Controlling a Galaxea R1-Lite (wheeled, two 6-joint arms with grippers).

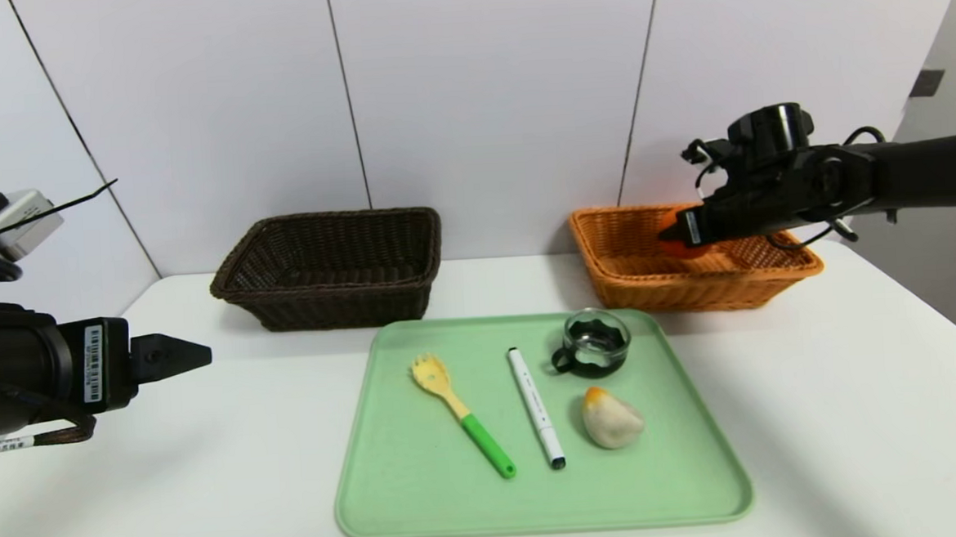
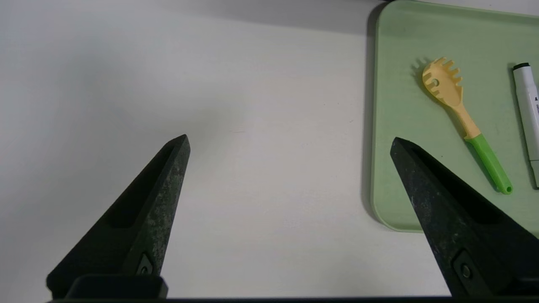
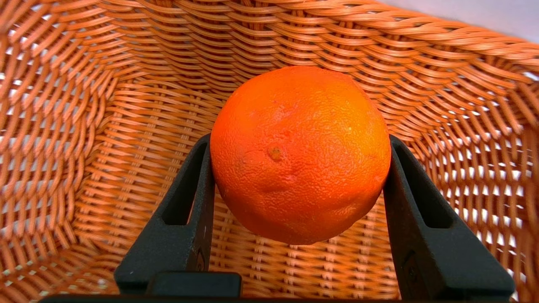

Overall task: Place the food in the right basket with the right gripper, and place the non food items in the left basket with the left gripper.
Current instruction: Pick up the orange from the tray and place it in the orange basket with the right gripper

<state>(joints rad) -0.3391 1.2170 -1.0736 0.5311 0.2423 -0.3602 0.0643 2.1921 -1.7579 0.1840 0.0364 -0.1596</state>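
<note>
My right gripper (image 1: 677,233) is shut on an orange (image 3: 300,153) and holds it over the inside of the orange wicker basket (image 1: 625,273) at the back right. Both black fingers (image 3: 198,189) press the fruit's sides above the basket floor. On the green tray (image 1: 391,486) lie a yellow pasta fork with a green handle (image 1: 461,413), a white marker (image 1: 536,406), a black-trimmed glass cup (image 1: 592,343) and a pale bun-like food piece with an orange tip (image 1: 610,419). My left gripper (image 2: 290,143) hovers open over bare table left of the tray. The dark brown basket (image 1: 331,268) stands at the back left.
The white table (image 1: 211,479) ends at a panelled wall behind the baskets. The tray's left edge (image 2: 372,126) lies to the right of the left fingers.
</note>
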